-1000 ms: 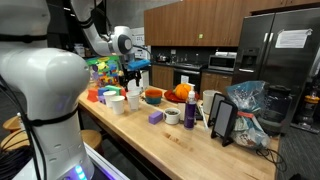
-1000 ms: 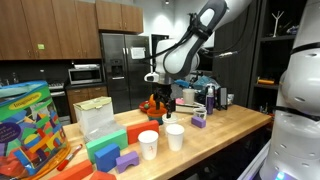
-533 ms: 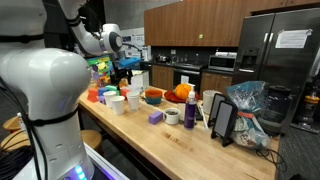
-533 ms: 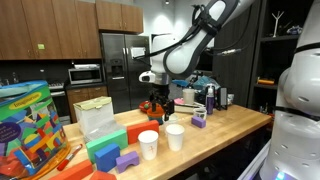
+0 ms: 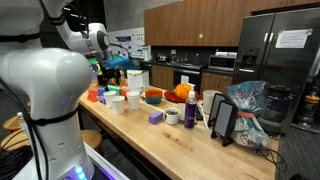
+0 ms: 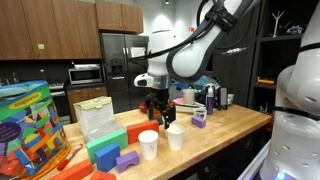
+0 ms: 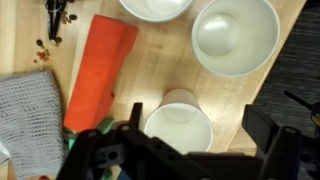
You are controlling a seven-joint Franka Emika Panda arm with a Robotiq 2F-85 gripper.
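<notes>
My gripper hangs open over a wooden counter, nothing between its dark fingers. Right below it stands an empty white paper cup, seen from above. Two more white cups stand further off, one cut by the top edge. An orange block lies to the cup's left. In both exterior views the gripper hovers above the white cups without touching them.
A grey mesh thing lies left of the orange block. Further along the counter stand an orange bowl, a purple block, a dark bottle and a plastic bag. A colourful toy box and green block sit near the counter's end.
The arm has swung along the counter, away from the orange bowl, and now hangs over the white cups. The jaws have stayed open.
</notes>
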